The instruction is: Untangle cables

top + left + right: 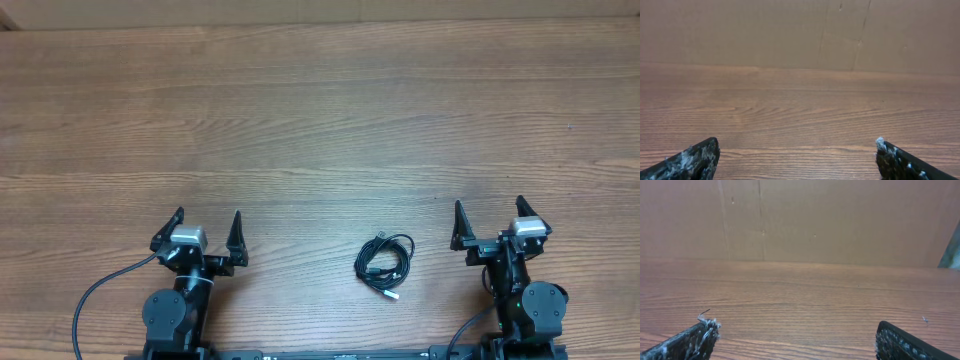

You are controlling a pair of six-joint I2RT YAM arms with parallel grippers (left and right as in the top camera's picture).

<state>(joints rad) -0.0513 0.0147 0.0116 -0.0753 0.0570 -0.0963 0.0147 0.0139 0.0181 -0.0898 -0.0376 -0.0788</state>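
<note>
Fingertips of your left gripper [797,161] occupy the two lower corners of the left wrist view, black and flecked with pale scuffs, spread wide with only bare wood grain between them. Your right gripper [796,341] shows the same in its own wrist view: jaws well apart, nothing held, and a thin frayed wisp [703,314] standing up from the left-hand finger [690,342]. From overhead, the left gripper [208,218] and right gripper [489,208] both point away from the arm bases, parallel to each other and well apart, each set of fingers open in a V. The cables [384,264] lie on the table [320,120] between the two grippers, nearer the right one, off its left side and slightly behind its fingertips, about level with the wrist. They form one small loose coil of thin black cord, with a pale plug tip [393,296] at the end nearest the arm bases; neither gripper touches it. A thicker black arm cable [95,290] loops out beside the left arm. Ahead of both grippers the wooden surface runs to a brown cardboard wall [840,220].
</note>
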